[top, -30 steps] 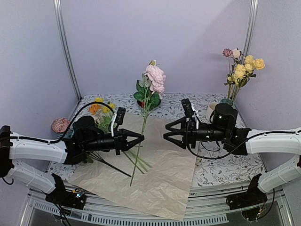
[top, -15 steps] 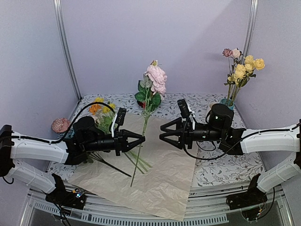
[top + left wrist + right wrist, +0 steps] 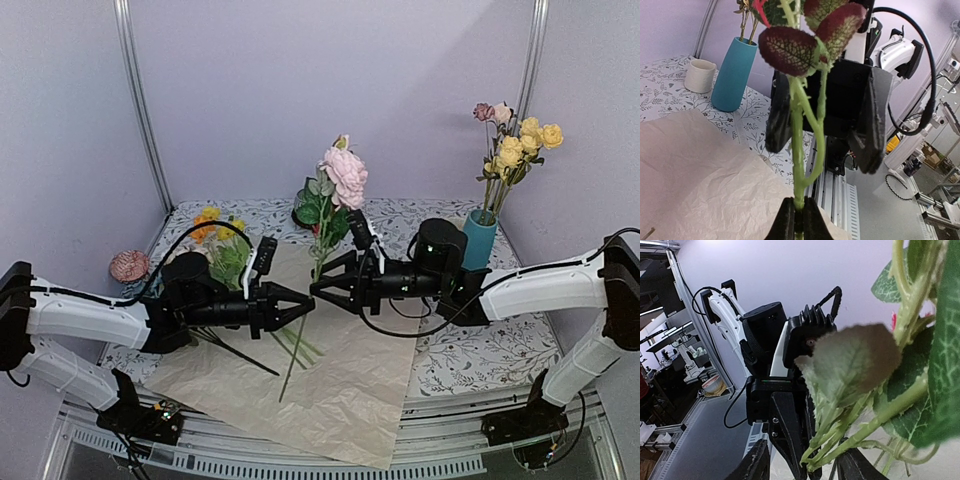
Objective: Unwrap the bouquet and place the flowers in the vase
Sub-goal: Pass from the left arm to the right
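Observation:
My left gripper (image 3: 306,303) is shut on the lower stem of a pink rose (image 3: 346,176) and holds it upright over the bouquet's opened peach paper (image 3: 340,385). In the left wrist view the green stem (image 3: 798,150) rises from my shut left gripper (image 3: 799,220). My right gripper (image 3: 320,288) is open, with a jaw on either side of that stem, just above the left one. In the right wrist view the stem (image 3: 875,422) and its leaves run between the open right gripper (image 3: 805,467). The teal vase (image 3: 479,238) at the back right holds yellow and pink flowers (image 3: 520,145). More flowers (image 3: 215,232) lie at the left.
A cream mug (image 3: 700,76) stands beside the vase (image 3: 735,75). A pink ball-like object (image 3: 128,265) sits at the left edge of the floral-patterned table (image 3: 480,350). Loose stems (image 3: 245,355) lie on the paper under my left arm.
My right arm has reached left until its jaws straddle the rose stem, and they have narrowed. The rose has shifted slightly right in my left gripper.

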{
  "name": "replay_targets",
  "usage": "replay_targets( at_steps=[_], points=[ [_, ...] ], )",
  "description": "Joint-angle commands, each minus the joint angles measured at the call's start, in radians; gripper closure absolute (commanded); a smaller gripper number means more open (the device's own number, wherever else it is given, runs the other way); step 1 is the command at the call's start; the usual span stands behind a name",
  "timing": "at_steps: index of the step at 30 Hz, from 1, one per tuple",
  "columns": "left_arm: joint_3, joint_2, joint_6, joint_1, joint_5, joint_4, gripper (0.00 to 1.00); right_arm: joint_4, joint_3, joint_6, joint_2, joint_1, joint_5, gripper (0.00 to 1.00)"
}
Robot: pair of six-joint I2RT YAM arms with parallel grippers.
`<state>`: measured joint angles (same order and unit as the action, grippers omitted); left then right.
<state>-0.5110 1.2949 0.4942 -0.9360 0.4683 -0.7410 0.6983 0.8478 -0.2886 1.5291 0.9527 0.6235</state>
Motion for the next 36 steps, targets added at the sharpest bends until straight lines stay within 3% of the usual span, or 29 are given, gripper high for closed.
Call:
replay_targets(
  at_steps=[1, 10, 26, 32, 36],
  points=[
    [-0.026, 0.005, -0.038, -0.028, 0.006, -0.043, 0.94, 0.087, 0.025, -0.05, 0.037, 0.01, 0.004, 0.54],
    [-0.003, -0.037, -0.044, -0.036, -0.04, -0.072, 0.94, 0.249, -0.076, -0.103, 0.01, 0.012, -0.005, 0.55],
    [-0.034, -0.017, -0.053, -0.051, -0.041, -0.057, 0.91, 0.251, -0.027, -0.116, 0.07, 0.022, 0.033, 0.69],
    [-0.039, -0.007, -0.055, -0.055, -0.032, -0.057, 0.88, 0.244, -0.028, -0.114, 0.068, 0.023, 0.028, 0.83],
    [-0.035, -0.01, -0.056, -0.054, -0.027, -0.055, 0.75, 0.207, -0.039, -0.088, 0.039, 0.022, -0.014, 0.95]
  ],
)
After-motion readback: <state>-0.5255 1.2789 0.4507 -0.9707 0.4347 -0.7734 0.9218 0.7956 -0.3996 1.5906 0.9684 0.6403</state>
